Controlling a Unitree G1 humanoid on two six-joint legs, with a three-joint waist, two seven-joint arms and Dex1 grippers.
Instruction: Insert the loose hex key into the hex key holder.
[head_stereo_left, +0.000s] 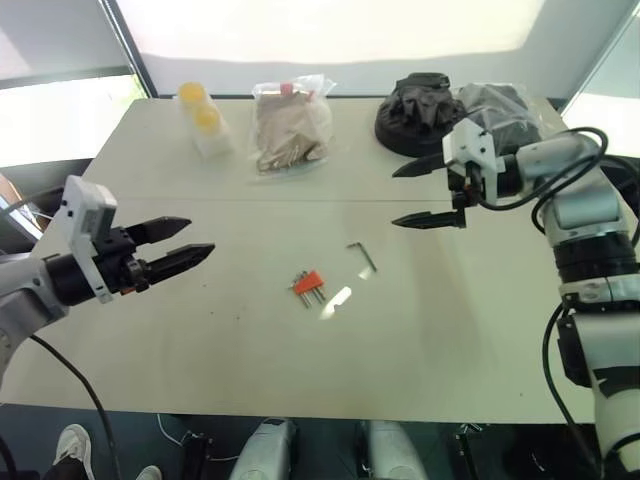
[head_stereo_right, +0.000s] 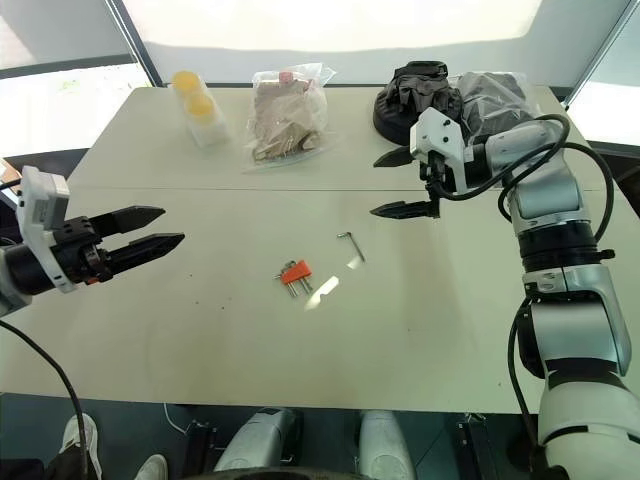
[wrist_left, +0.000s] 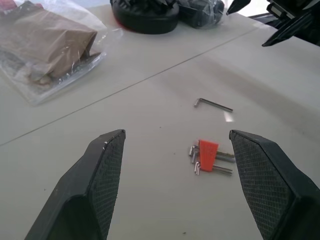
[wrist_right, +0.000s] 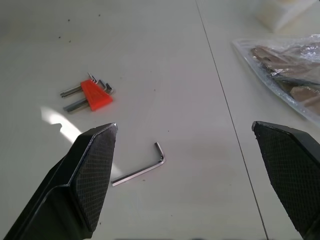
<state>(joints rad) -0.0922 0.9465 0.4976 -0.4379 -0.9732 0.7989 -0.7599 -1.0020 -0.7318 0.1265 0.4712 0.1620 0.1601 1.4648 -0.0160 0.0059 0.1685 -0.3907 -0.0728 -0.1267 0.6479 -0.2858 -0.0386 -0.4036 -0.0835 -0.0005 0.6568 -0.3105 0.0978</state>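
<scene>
The loose hex key (head_stereo_left: 362, 256), a thin L-shaped metal rod, lies flat on the pale table (head_stereo_left: 200, 330) near its middle. The hex key holder (head_stereo_left: 308, 283), a small red-orange block with short keys sticking out, lies just left of and nearer than the key, apart from it. My left gripper (head_stereo_left: 198, 238) hovers open over the table's left side, pointing toward the holder (wrist_left: 208, 153), nothing between its fingers. Above and beyond the key (wrist_right: 141, 170), my right gripper (head_stereo_left: 396, 197) stands wide open and empty, pointing left.
At the table's far edge are yellow-lidded containers (head_stereo_left: 203, 118), a clear bag with brown contents (head_stereo_left: 290, 128), a black heap (head_stereo_left: 420, 112) and a plastic bag of dark items (head_stereo_left: 500, 105). A seam (head_stereo_left: 300, 200) crosses the table. A bright light patch (head_stereo_left: 335, 300) lies beside the holder.
</scene>
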